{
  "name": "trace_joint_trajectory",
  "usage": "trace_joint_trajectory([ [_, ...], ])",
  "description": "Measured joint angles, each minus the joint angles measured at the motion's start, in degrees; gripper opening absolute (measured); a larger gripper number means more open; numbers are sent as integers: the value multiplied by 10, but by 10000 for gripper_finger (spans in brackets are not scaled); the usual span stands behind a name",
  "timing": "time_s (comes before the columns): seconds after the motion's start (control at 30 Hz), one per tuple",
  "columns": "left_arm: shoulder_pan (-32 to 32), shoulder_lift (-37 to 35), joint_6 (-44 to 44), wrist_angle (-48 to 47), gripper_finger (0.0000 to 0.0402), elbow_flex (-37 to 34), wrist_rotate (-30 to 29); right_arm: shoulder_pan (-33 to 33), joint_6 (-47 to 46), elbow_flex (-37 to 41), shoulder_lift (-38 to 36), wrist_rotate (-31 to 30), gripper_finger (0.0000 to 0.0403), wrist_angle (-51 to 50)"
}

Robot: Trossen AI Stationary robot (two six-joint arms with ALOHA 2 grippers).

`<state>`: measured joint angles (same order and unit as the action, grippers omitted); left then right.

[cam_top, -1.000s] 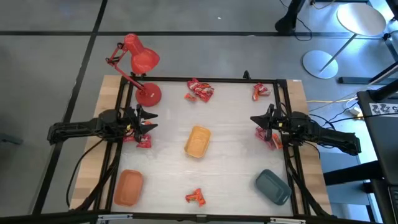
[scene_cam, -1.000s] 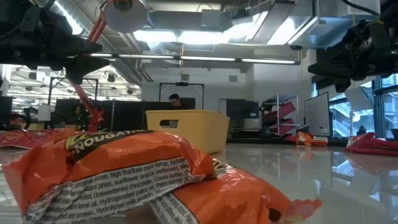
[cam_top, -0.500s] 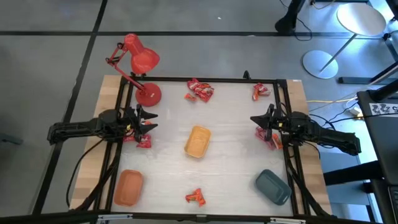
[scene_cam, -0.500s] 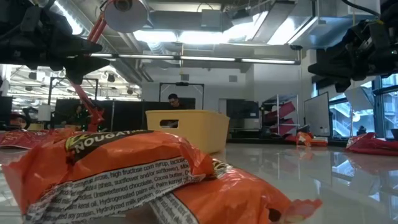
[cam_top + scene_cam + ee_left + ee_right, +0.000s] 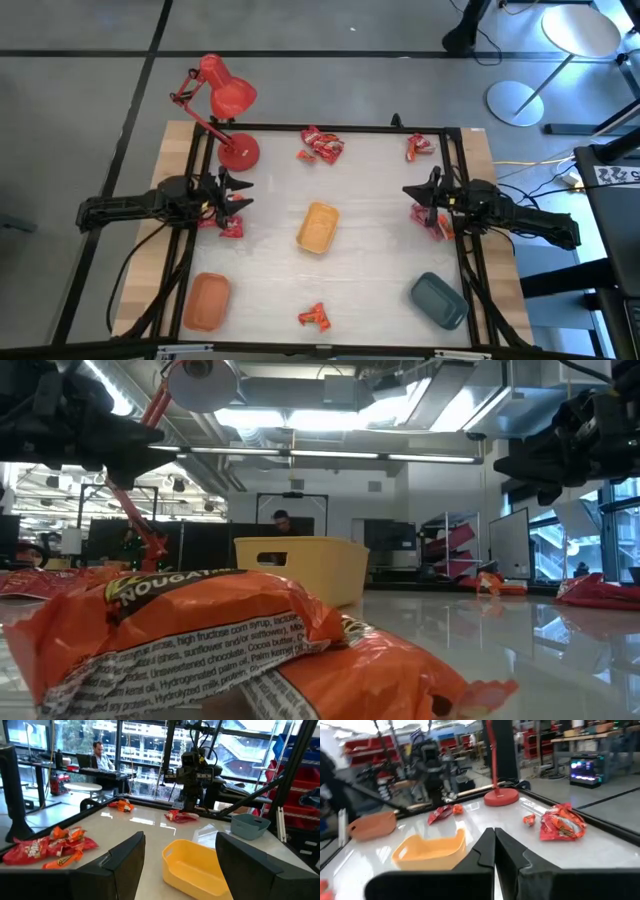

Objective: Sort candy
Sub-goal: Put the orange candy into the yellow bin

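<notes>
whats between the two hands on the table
The yellow tray sits about midway between the left hand and right hand; otherwise bare tabletop, clearest in the high view.

A white table point(image 5: 380, 250) seen from above. A yellow tray point(image 5: 318, 227) sits at its centre. An orange tray point(image 5: 207, 301) lies at 8 o'clock, a grey tray point(image 5: 439, 299) at 4 o'clock, and a red lamp point(image 5: 222, 105) stands at 11 o'clock.

Centre: you have a tray point(image 5: 318, 227) mid-table.
Front: two trays point(image 5: 207, 301) point(image 5: 439, 300), candy point(image 5: 315, 317) between them.
</notes>
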<state>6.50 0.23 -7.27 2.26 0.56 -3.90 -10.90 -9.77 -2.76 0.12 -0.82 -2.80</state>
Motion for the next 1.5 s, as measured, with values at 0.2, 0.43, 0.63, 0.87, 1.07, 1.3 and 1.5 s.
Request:
trace_joint_trajectory([
  [0.2,0,3,2,-9,233,11,9,0,12,-5,0,13,5,1],
  [0.43,0,48,47,-84,233,118,9,0,27,-95,47,40,5,-28],
  [0.63,0,150,65,-155,233,246,9,0,53,-221,147,44,5,-65],
  [0.87,0,278,69,-232,233,395,9,0,80,-343,273,65,5,-86],
  [1.07,0,341,77,-244,233,479,9,0,104,-405,344,94,5,-84],
  [1.3,0,376,125,-236,233,489,9,0,116,-415,364,95,5,-107],
  [1.5,0,404,165,-208,233,489,9,0,114,-415,364,95,5,-116],
])
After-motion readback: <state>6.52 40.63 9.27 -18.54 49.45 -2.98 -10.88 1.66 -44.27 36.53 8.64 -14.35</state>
